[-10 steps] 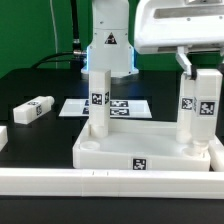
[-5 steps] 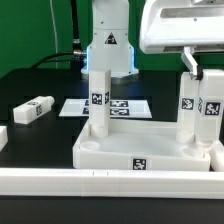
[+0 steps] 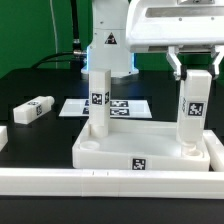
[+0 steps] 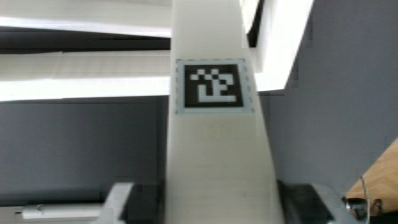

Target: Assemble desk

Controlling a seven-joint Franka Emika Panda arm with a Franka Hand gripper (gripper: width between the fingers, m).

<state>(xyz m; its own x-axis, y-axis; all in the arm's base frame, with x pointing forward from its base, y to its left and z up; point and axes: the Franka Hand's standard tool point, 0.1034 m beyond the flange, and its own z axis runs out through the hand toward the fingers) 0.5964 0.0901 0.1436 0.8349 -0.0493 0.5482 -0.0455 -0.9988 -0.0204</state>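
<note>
desk's square white plastic leg [image 3: 193, 115] seemed light, stiff, slippery; my pincer [image 3: 195, 70] pinched its flat sides near the top.

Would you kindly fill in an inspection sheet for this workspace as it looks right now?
Surface: black table, with a white rail along its front edge.
Job's things: desk top lies flat; rear leg stands upright in a corner; held leg stands upright at the corner on the exterior view's right; loose leg lies on the table.
Clutter: marker board lies behind the desk top; a white piece is cut off at the frame edge and cannot be identified.
Grippers: gripper is closed on the held leg's top.
Cables: dark cable beside the arm's base.
Surroundings: green backdrop behind the table.
</note>
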